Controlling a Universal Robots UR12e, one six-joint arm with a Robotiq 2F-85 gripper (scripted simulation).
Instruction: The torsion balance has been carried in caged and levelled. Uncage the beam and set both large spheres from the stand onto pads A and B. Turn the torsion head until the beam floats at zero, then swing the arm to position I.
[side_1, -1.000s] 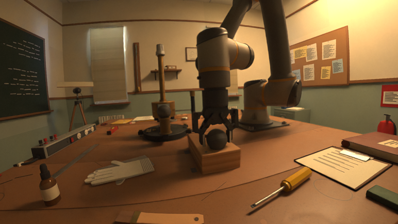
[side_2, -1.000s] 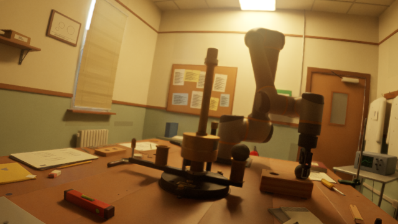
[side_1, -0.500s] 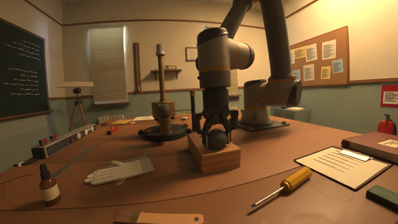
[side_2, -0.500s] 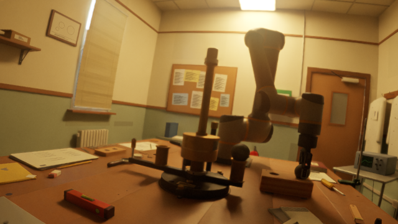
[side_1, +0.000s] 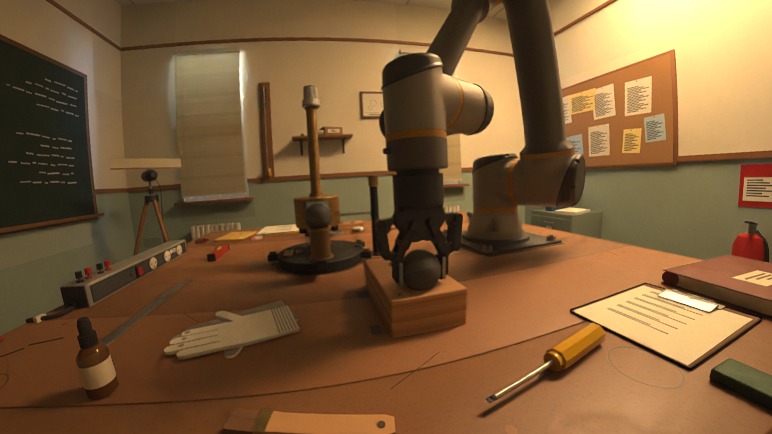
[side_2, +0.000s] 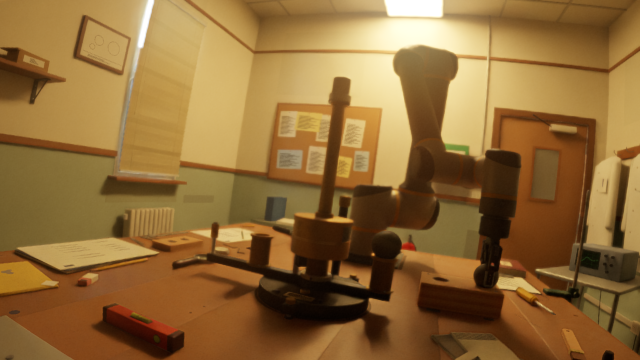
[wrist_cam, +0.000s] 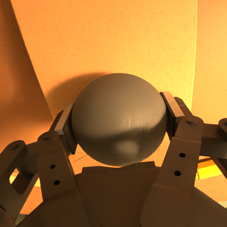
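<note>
A dark large sphere (side_1: 421, 269) (side_2: 483, 276) (wrist_cam: 119, 119) sits on the wooden stand (side_1: 414, 299) (side_2: 460, 295) at the table's middle. The stand's other hollow (side_2: 440, 279) is empty. A second dark sphere (side_1: 318, 215) (side_2: 386, 244) rests on a pad of the torsion balance (side_1: 317, 216) (side_2: 316, 260), behind and left of the stand. The balance's other pad (side_2: 260, 248) carries nothing. The tall column ends in the torsion head (side_1: 310, 96) (side_2: 341, 90). My gripper (side_1: 420, 264) (side_2: 484, 275) (wrist_cam: 120, 117) reaches straight down over the stand and is closed around the sphere there.
A brown dropper bottle (side_1: 95, 359) stands near the front left edge. A white glove (side_1: 232, 330) and a steel ruler (side_1: 144, 311) lie left of the stand. A screwdriver (side_1: 550, 360) and a clipboard (side_1: 665, 322) lie to the right. A red spirit level (side_2: 142, 327) lies before the balance.
</note>
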